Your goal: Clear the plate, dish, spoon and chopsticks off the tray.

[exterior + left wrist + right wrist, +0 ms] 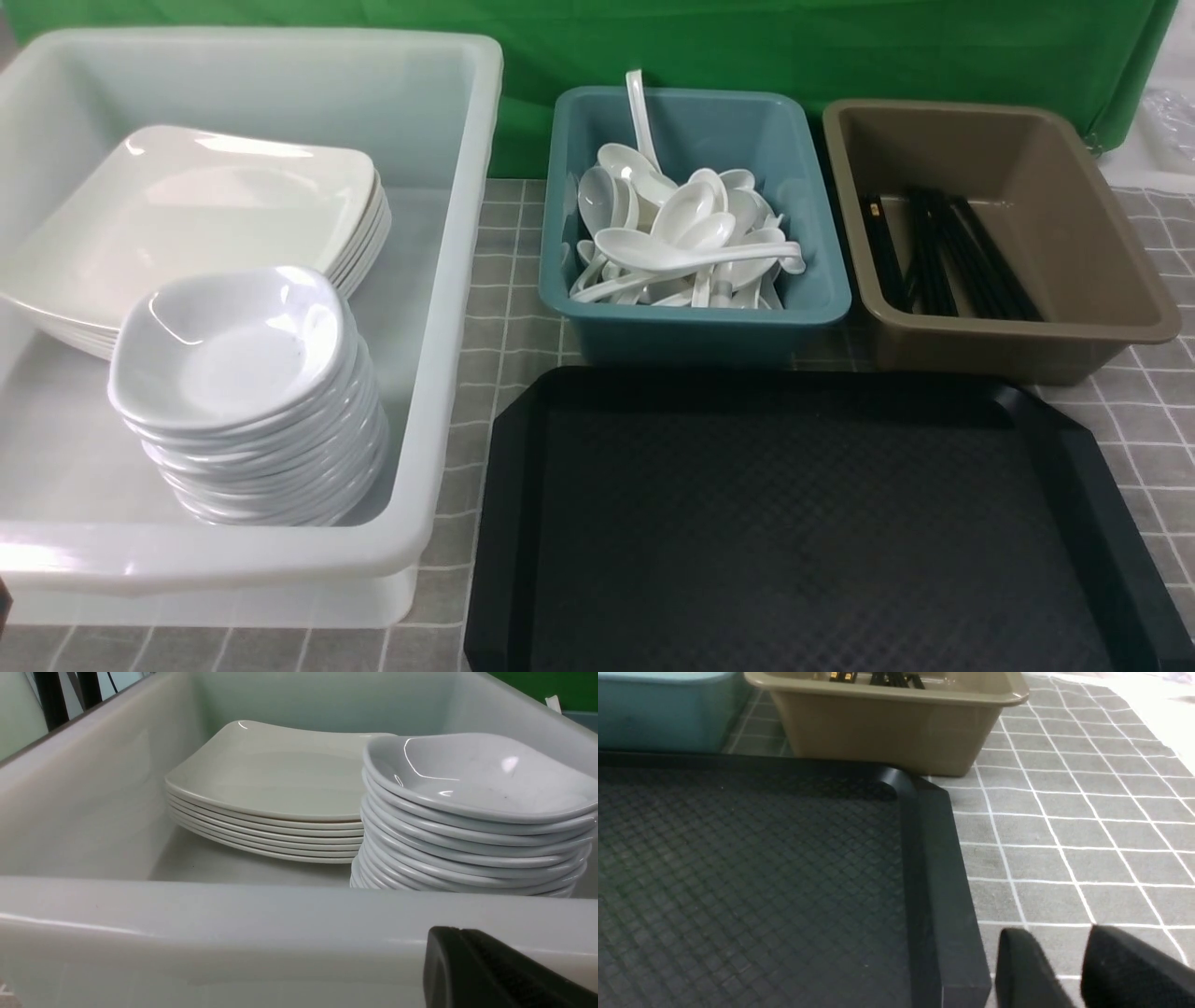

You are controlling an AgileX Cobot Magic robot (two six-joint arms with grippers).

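Note:
The black tray [794,523] lies at the front with nothing on its diamond-pattern surface. A stack of white square plates [215,205] and a stack of small dishes [233,345] sit inside the white tub. White spoons [691,247] fill the teal tub. Black chopsticks [952,252] lie in the brown tub. My left gripper [455,931] is shut and empty, just outside the white tub's near wall [233,914], facing the dishes [476,779] and plates [280,774]. My right gripper [1057,935] is open and empty over the cloth beside the tray's rim [934,858]. Neither gripper shows in the front view.
The big white tub [448,280] stands left of the tray. The teal tub [691,322] and brown tub [1027,345] stand behind it. A grey checked cloth [1087,826] covers the table, and a green backdrop [840,47] hangs behind.

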